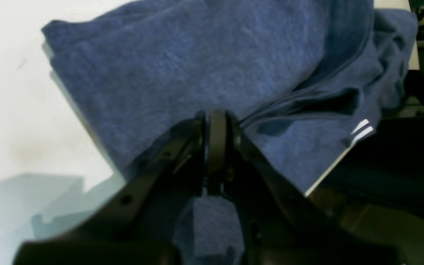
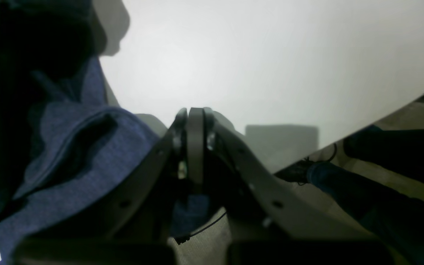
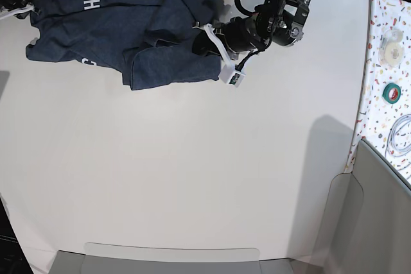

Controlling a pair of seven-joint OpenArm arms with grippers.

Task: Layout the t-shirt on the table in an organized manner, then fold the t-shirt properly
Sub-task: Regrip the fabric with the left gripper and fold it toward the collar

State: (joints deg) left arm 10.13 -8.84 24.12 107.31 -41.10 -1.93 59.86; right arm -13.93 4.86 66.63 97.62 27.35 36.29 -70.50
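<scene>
1. My left gripper [image 1: 216, 121] has its jaws pressed together with blue cloth showing beneath them, so I read it as empty above the t-shirt [image 3: 122, 33].
2. My right gripper [image 2: 194, 121] is also pressed shut, with a scrap of the same blue fabric below the fingers; in the base view it sits at the far-left corner, mostly out of frame.
3. The t-shirt lies bunched along the far edge of the table [image 3: 192, 178], stretched between the 2 arms, white lettering partly visible, several folds overlapping.
4. I judge the fabric light, soft and limp: it will sag and drag, not slide stiffly, and a thin pinch could slip.
5. For spreading it, I would take hold at a hem or at the shoulder seams, where the doubled cloth gives the jaws more to bite.
</scene>
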